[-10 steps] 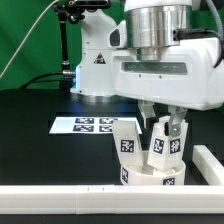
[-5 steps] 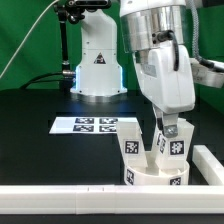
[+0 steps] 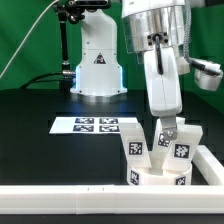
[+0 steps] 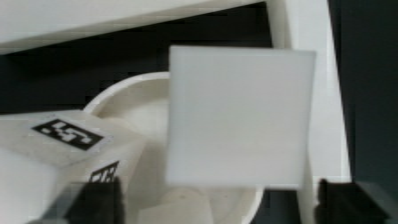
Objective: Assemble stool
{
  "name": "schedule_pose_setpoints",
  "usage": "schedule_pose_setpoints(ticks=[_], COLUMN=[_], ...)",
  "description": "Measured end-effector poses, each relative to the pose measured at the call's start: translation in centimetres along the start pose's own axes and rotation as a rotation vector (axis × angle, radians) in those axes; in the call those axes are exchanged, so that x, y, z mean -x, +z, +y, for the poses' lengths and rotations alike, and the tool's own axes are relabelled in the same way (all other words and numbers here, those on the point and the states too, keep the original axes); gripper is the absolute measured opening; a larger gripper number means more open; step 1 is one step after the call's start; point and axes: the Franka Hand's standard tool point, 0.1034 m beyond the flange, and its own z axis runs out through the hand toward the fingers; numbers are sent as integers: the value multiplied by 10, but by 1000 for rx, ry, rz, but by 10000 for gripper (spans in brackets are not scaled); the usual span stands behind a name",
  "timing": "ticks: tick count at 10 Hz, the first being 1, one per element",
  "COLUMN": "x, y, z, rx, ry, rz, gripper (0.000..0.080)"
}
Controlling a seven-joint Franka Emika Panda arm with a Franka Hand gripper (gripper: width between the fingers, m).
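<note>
Green curtain (image 3: 25, 40) hangs behind the rig, and a black table (image 3: 40, 150) fills most of the exterior view. On it stands the arm's white base (image 3: 97, 65), with the arm (image 3: 160, 60) reaching down from above on the exterior view's right. A long white bar (image 3: 60, 198) runs along the table's near edge, and a second white rail (image 3: 208, 160) borders the far right corner. Flat on the black surface lies the marker board (image 3: 95, 125), printed with four square tags.

Nearest the bar, at the exterior view's right, sits the stool seat (image 3: 158, 182), a thick white round ring with a square tag on its side. Three short blocky legs stand in its sockets: one leg (image 3: 134, 147) toward the exterior view's left, a second leg (image 3: 183, 150) beside it, and a third at the right, each bearing a black-and-white tag.

The gripper (image 3: 170, 128) hangs just above and between the legs. Whether its jaws grip the second leg or stand clear of it cannot be told. In the wrist view a plain white leg face (image 4: 240, 115) fills the middle, with the seat's curved rim (image 4: 125, 100) behind it.
</note>
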Motion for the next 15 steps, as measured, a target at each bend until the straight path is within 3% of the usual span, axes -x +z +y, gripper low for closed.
schedule_pose_setpoints(ticks=[1, 2, 4, 8, 12, 15], x=[7, 20, 31, 29, 34, 32], y=[-4, -9, -15, -13, -11, -11], z=[0, -2, -3, -3, -2, -2], rx=[37, 57, 55, 61, 74, 80], ry=[-75, -135, -339, -627, -1133, -1294], rz=[11, 25, 21, 16, 40, 36], gripper=[618, 643, 643, 649, 649, 649])
